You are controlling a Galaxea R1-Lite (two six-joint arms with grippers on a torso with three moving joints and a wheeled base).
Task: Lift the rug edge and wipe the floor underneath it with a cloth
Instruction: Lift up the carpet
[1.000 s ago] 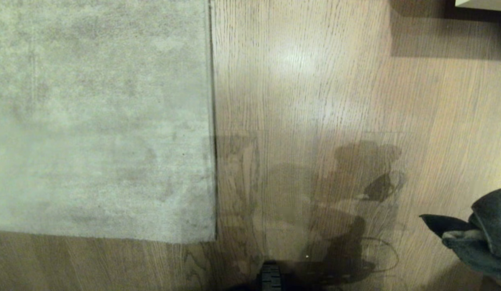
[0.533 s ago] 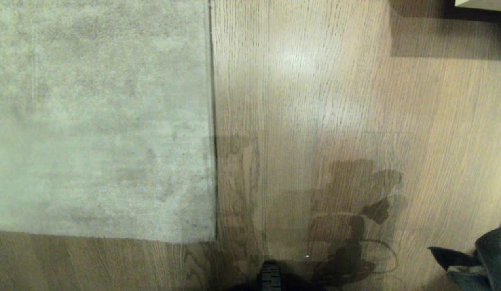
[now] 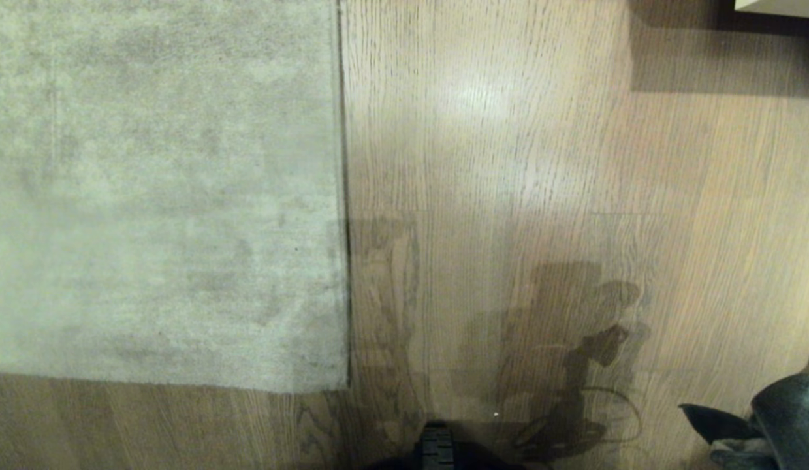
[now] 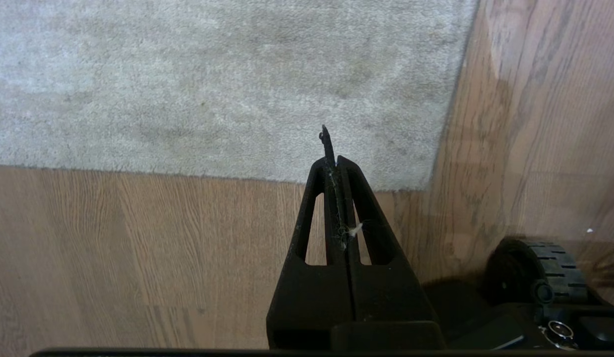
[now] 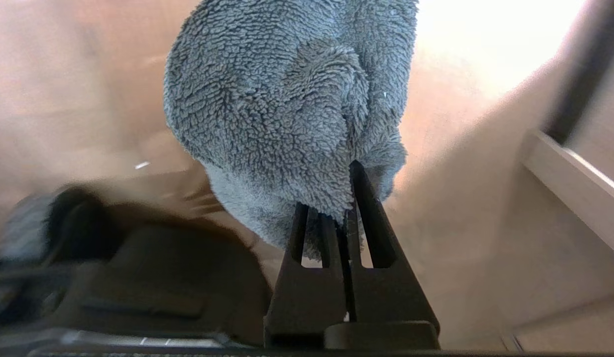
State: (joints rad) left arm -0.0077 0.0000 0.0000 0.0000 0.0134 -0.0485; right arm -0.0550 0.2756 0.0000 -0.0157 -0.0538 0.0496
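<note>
Covering the left part of the head view, the large pale grey-beige short-pile rug (image 3: 162,196) lies flat on the light brown wood-grain plank floor (image 3: 482,163). Its straight thin rug edge (image 3: 344,196) runs away from the robot and ends in a square corner (image 3: 347,386) close to the robot's base. Nothing touches that border.

The left gripper (image 4: 331,148) hangs low above the bare planks just short of the rug's near corner, seen only in the left wrist view. Its two black fingers are pressed together with no gap, and they carry nothing but a few wisps of lint. Beside it sits a black ribbed wheel (image 4: 549,267) of the base.

Across the middle of the head view, dark shadows of the robot fall on the planks, with a bright patch of sheen farther off.

At the far right, near the lower corner of the head view, the right gripper (image 5: 347,198) is clamped tight on the small dark grey-blue fuzzy cloth (image 5: 287,114). The rag bulges beyond the fingertips in a rounded bunch. In the head view the cloth (image 3: 786,418) is well apart from the rug. A pale piece of furniture (image 3: 776,6) shows in the far right corner.
</note>
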